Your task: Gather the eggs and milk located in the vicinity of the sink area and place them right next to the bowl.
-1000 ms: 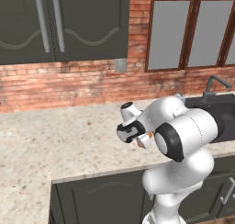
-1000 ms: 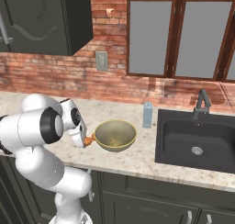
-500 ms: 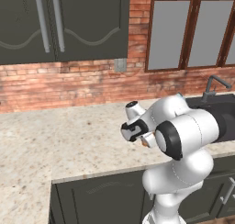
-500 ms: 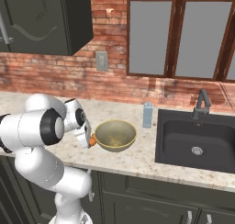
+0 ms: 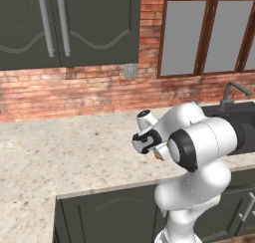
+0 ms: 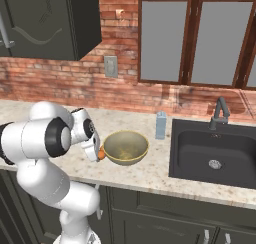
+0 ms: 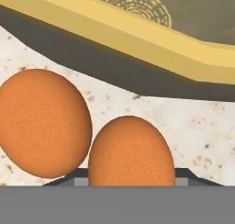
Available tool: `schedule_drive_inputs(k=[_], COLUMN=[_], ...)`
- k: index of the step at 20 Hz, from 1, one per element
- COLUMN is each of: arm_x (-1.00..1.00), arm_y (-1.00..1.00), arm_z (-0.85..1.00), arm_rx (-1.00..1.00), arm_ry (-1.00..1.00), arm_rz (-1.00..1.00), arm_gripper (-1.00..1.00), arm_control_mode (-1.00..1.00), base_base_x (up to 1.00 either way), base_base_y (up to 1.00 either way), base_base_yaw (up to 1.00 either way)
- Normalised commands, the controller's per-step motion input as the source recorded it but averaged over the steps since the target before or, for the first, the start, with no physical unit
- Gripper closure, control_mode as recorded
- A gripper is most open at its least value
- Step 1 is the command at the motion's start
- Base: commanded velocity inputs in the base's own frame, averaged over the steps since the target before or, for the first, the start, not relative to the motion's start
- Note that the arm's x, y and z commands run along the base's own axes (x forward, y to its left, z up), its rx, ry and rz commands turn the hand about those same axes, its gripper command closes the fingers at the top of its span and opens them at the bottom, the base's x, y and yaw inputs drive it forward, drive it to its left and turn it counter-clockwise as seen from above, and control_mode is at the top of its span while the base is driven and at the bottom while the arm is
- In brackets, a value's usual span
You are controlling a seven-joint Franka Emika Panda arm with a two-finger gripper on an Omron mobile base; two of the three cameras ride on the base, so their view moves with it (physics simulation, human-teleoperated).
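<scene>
Eggs: two side by side on the counter (image 6: 150, 173), one (image 7: 43, 122) beside the other (image 7: 131, 152), just by the bowl (image 6: 126, 147). Gripper (image 6: 95, 150) low at the bowl's left rim; grip unclear. Milk (image 6: 160, 125) stands between bowl and sink (image 6: 215, 153).

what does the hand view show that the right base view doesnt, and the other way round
Hand view: two eggs side by side on the counter, one left of the other, which sits at the end effector, just short of the bowl wall.

Right base view: the milk standing beside the sink, the faucet, and the arm reaching to the bowl's left.

Both: the bowl, its lighter rim, and orange egg beside it.
</scene>
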Motion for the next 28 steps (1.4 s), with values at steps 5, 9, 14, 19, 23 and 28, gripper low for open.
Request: schedule_drive_inputs(k=[5,9,14,19,23,28], arm_x=[0.00,0.00,0.00,0.00,0.00,0.00], arm_y=[0.00,0.00,0.00,-0.06,-0.23,-0.02], arm_z=[-0.11,-0.02,-0.08,-0.11,-0.11,-0.09], arm_rx=[0.00,0.00,0.00,0.00,0.00,0.00], arm_ry=[0.00,0.00,0.00,0.00,0.00,0.00], arm_rz=[0.00,0.00,0.00,0.00,0.00,0.00], arm_gripper=[1.00,1.00,1.00,1.00,1.00,1.00], arm_control_mode=[-1.00,-1.00,-1.00,-1.00,-1.00,-1.00], base_base_x=[0.00,0.00,0.00,0.00,0.00,0.00], base_base_y=[0.00,0.00,0.00,0.00,0.00,0.00], base_base_yaw=[0.00,0.00,0.00,0.00,0.00,0.00])
